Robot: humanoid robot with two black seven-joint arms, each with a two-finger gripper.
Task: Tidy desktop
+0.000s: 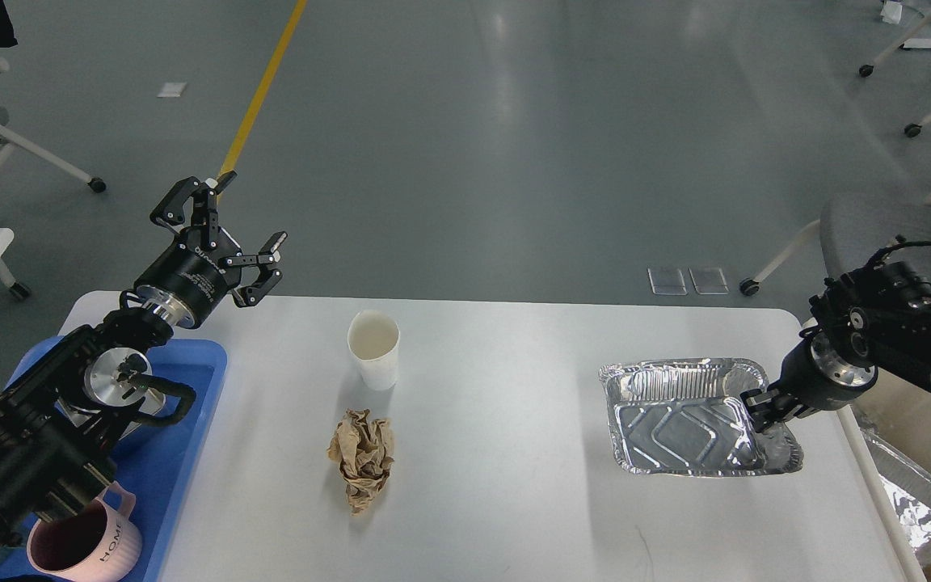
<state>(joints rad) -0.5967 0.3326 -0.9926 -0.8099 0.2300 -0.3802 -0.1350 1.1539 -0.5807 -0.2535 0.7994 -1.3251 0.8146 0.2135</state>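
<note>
Gripping the foil tray (pixel 676 420), right pincer (pixel 760 402) looks dark; left pincer (pixel 219 226) spread.

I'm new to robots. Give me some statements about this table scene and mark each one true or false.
1. The left hand is open and holds nothing. True.
2. The white paper cup lies on its side. False: it stands upright.
3. The crumpled brown paper ball sits inside the shiny foil tray. False: it lies on the white-grey desktop, near the cup.
4. The right hand is at the foil tray's right edge. True.
5. The pink mug is on the blue plastic tray. True.
</note>
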